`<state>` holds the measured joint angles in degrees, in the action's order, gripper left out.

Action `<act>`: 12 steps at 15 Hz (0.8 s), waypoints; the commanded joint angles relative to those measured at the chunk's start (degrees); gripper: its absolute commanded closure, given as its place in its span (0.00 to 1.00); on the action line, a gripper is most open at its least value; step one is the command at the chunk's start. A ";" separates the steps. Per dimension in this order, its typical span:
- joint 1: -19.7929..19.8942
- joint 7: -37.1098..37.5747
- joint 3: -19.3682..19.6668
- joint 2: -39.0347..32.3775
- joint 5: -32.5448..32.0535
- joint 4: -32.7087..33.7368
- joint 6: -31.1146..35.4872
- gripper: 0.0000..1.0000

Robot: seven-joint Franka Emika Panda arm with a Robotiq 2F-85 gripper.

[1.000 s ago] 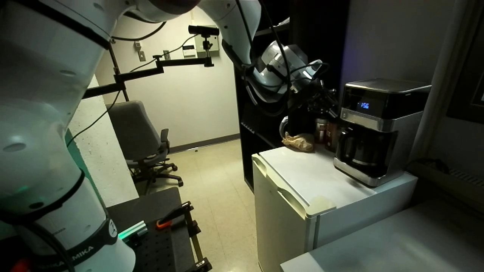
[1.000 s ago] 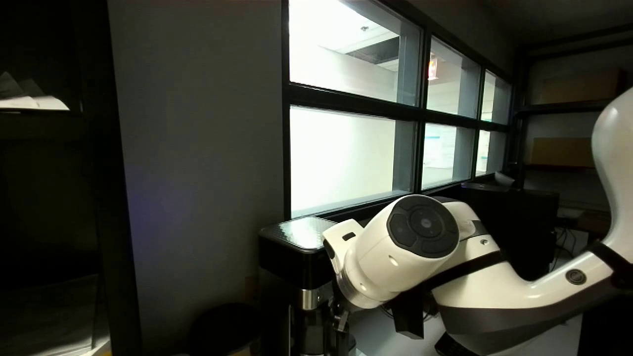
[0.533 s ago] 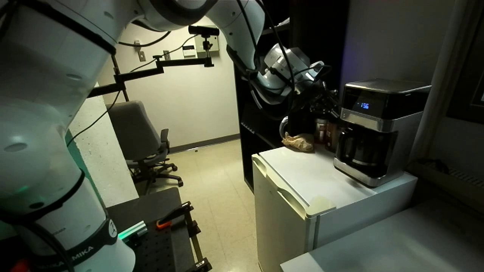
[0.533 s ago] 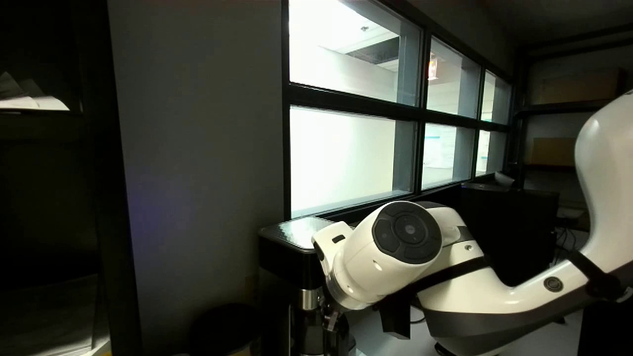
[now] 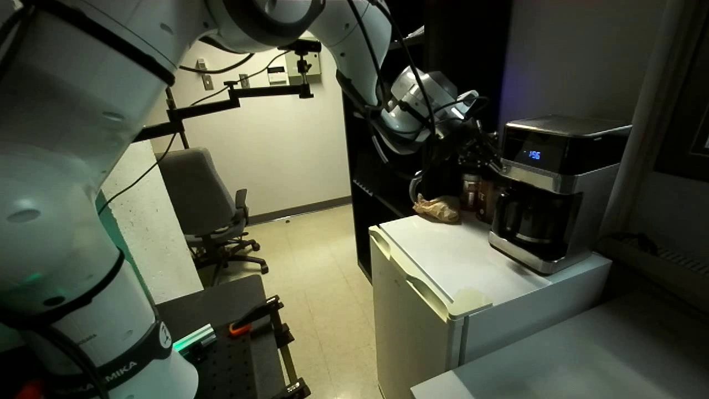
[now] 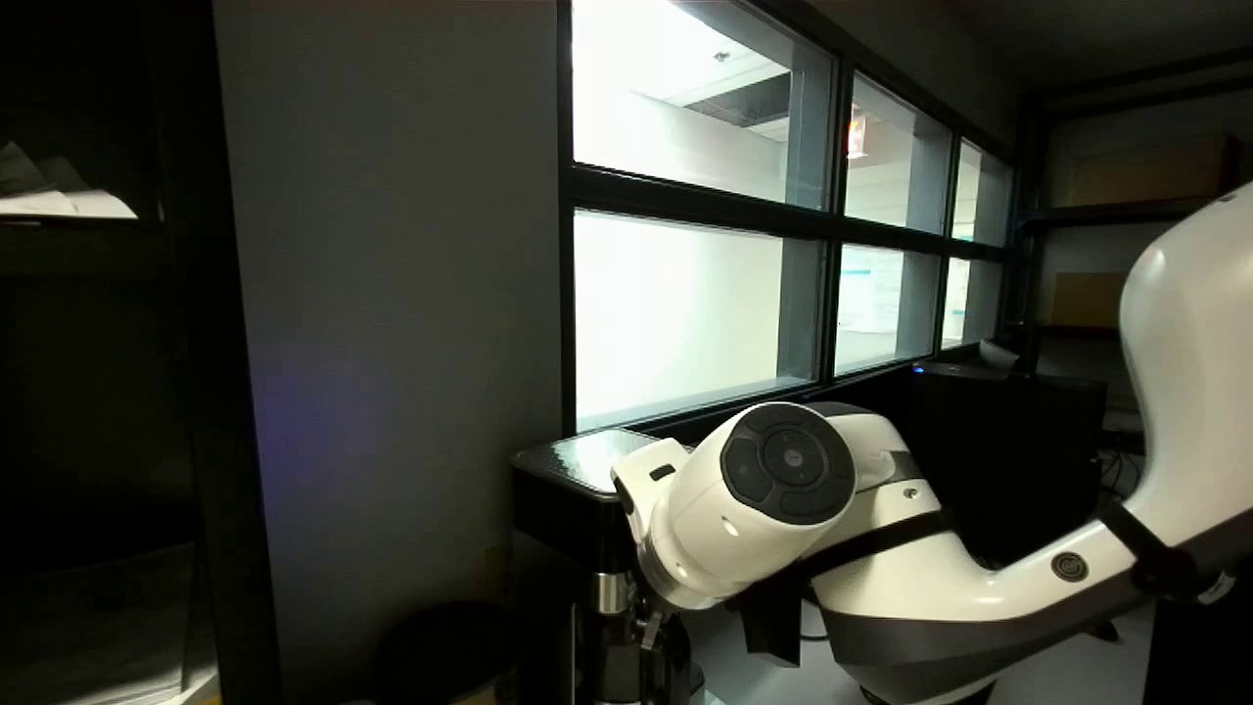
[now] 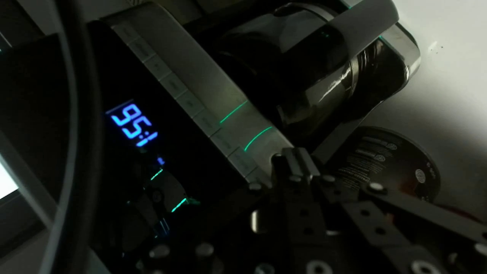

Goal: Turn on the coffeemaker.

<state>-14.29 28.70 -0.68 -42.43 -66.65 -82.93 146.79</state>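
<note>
Looking through the wrist view, I find the pincer point(image 7: 298, 161) clenched, its two tips side by side and, as it seems, nothing between them. Just ahead of the tips is the coffeemaker point(image 5: 559, 183), reached at the end of its metal front band point(image 7: 213, 78). From the tips the row of buttons point(image 7: 190, 103) extends along its length, slanting up and left in this view; on this, I judge, the coming push depends. The band's end is partly covered by the tips, so whether they touch it I cannot tell. If the power button is there, a short straight press should be enough, while a sideways slip could miss it. Farther, left of the pincer, the blue display point(image 7: 133, 123) reads 1:56. The carafe point(image 7: 312, 64) lies beyond the tips, upward. Lower than the pincer, in an exterior view, a paper bag point(image 5: 437, 209) rests on the white fridge point(image 5: 460, 255). Much farther stands a grey chair point(image 5: 191, 191).
</note>
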 commanded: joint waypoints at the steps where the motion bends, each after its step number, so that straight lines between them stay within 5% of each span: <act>1: -0.68 -1.43 1.07 -1.19 0.90 1.96 -0.93 1.00; 12: -0.60 -1.79 1.45 -2.63 1.42 3.55 -1.06 1.00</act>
<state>-14.27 28.70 0.30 -43.48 -66.46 -82.16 146.65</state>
